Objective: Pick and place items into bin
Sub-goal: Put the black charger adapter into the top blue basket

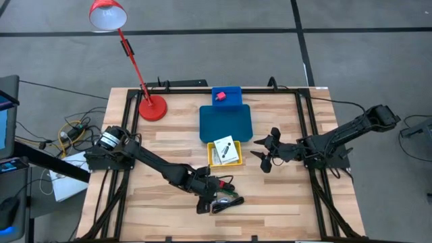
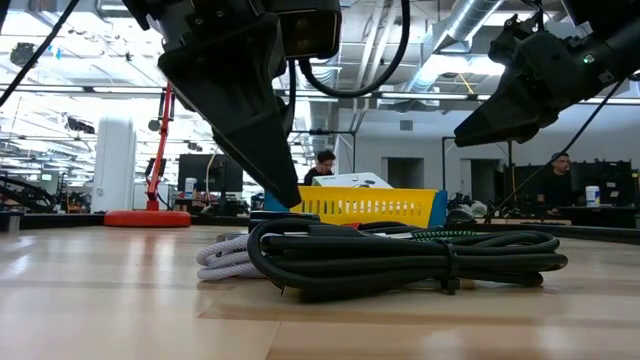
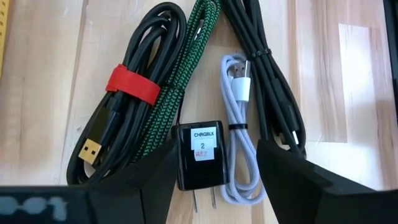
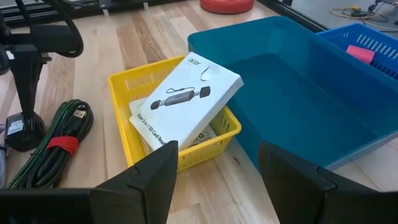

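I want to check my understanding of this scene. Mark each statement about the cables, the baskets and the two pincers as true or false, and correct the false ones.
1. The left pincer is open around a black charger block. True.
2. A red strap binds the white cable. False: it binds a black cable; the white cable lies apart.
3. A white box leans in the yellow basket. True.
4. The large teal bin is full of cables. False: it looks empty.
5. The right pincer holds the white box. False: it is open, holding nothing.
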Tool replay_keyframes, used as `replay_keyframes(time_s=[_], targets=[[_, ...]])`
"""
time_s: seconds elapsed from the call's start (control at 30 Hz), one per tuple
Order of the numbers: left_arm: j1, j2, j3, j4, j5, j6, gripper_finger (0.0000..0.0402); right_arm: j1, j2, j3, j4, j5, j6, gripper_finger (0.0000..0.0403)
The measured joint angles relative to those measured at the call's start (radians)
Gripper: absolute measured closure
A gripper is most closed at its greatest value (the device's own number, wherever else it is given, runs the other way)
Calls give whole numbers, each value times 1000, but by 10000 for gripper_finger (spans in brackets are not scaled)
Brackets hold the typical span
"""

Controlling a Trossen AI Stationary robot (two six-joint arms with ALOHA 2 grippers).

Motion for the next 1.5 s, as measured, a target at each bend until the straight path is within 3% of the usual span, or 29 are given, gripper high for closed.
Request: replay_keyframes(time_s=[0.77, 0.97, 1.5], targets=[[11, 13, 0, -15, -10, 13, 191, 0, 0, 0, 0, 0, 12, 188], [11, 67, 2, 35, 21, 15, 191, 0, 0, 0, 2, -1, 11, 188], [23, 69, 2, 28, 43, 23, 191, 0, 0, 0, 1, 0, 11, 188]])
